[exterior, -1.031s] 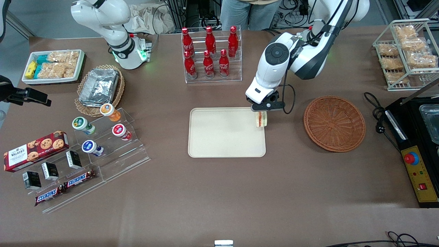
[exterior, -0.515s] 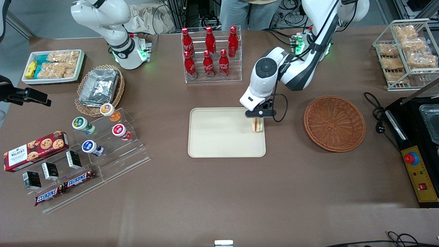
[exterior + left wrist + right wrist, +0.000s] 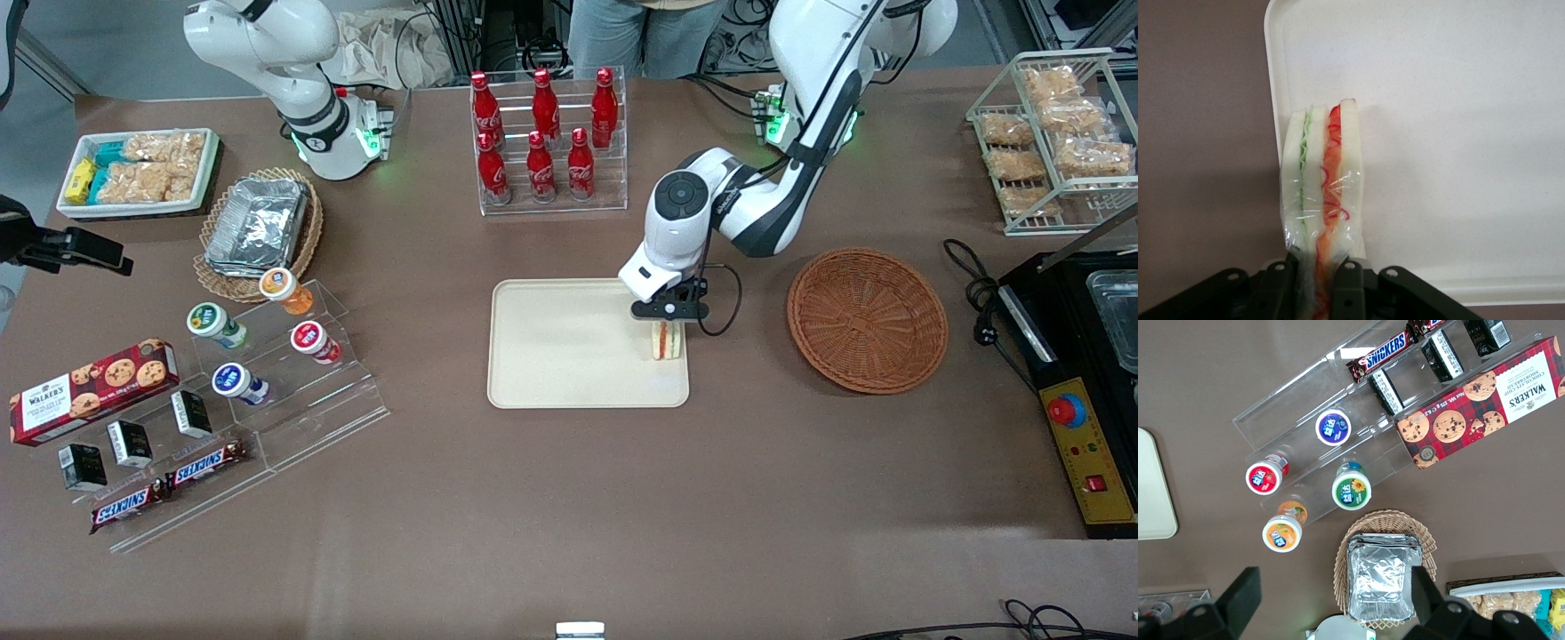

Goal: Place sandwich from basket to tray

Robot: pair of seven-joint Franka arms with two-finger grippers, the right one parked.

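brown table (image 3: 569,498) | pincer (image 3: 667,322) grips sandwich (image 3: 667,341) over tray (image 3: 569,347) edge | fingertips hidden

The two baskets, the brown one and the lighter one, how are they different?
The reddish-brown basket holds nothing, while the tan basket holds foil containers. The reddish-brown one is darker and looks wider. It sits toward the working arm's end of the table, the tan one toward the parked arm's. Both are round woven wicker. The claw is at neither: it grips the sandwich over the tray.
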